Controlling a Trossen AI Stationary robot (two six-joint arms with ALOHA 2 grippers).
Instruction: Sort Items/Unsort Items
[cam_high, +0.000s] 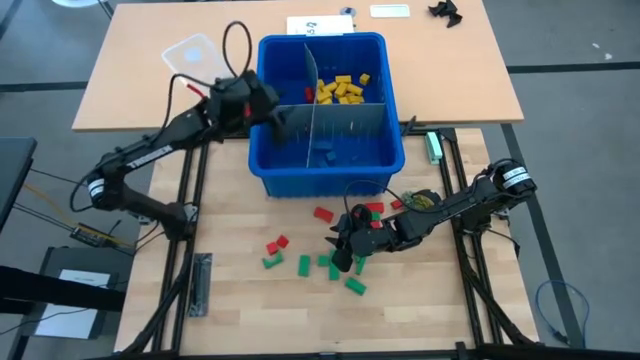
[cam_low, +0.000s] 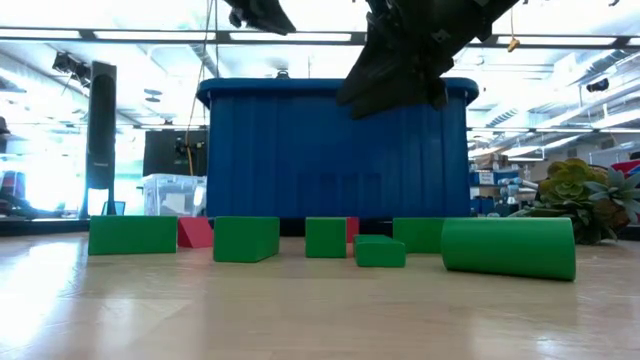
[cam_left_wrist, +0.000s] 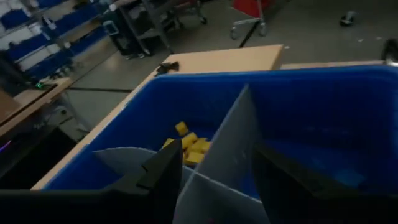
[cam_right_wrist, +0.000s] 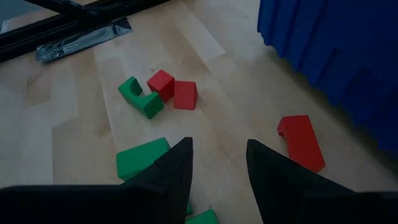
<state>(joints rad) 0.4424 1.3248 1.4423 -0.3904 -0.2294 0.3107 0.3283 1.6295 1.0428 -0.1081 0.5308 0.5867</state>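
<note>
A blue bin (cam_high: 325, 165) stands mid-table, split by grey dividers (cam_high: 345, 120). Yellow blocks (cam_high: 342, 90) lie in its far right compartment, also seen as yellow blocks (cam_left_wrist: 189, 146) in the left wrist view. Red blocks (cam_high: 323, 213) and green blocks (cam_high: 304, 265) are scattered on the wood in front of the bin. My left gripper (cam_high: 280, 122) hovers open over the bin's left side, above a divider (cam_left_wrist: 217, 152), with nothing between its fingers. My right gripper (cam_right_wrist: 219, 143) stands open and empty above the loose blocks, near a red block (cam_right_wrist: 301, 142) and a green block (cam_right_wrist: 142, 158).
A clear plastic box (cam_high: 192, 52) and papers (cam_high: 320, 25) lie on the far table behind the bin. In the low view, green blocks and a green cylinder (cam_low: 508, 247) line up in front of the bin wall (cam_low: 300, 150). Black frame rails (cam_high: 195, 200) flank the wood.
</note>
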